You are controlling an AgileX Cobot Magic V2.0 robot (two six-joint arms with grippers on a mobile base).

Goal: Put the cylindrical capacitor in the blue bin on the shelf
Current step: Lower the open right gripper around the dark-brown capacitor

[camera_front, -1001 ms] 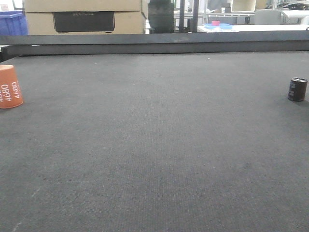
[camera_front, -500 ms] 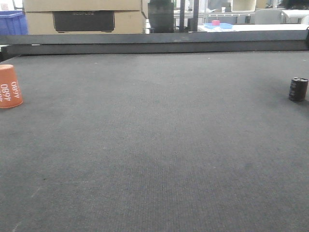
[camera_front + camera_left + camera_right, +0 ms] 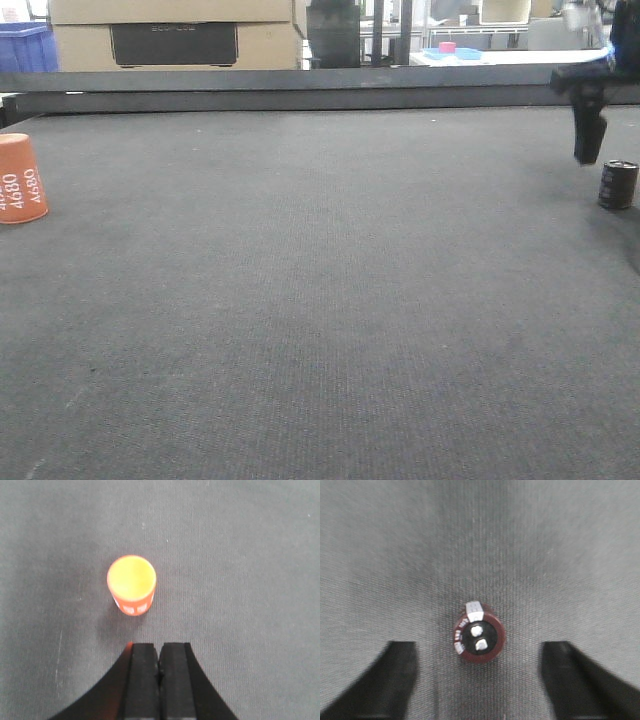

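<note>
Cylindrical capacitor [image 3: 478, 639] is standing upright on the tabletop [image 3: 480, 535], axis vertical, centred below the right hand [image 3: 479, 660], which is hovering with fingers [image 3: 390, 680] wide on either side; the left hand [image 3: 159, 665], pinched closed, is hovering well apart.

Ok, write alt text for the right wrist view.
A small stubby dark brown-black cylindrical capacitor stands upright on the dark grey textured tabletop, seen from above with two silvery terminals on top. The black fingers of the right gripper flank it, wide open, touching nothing.
</note>
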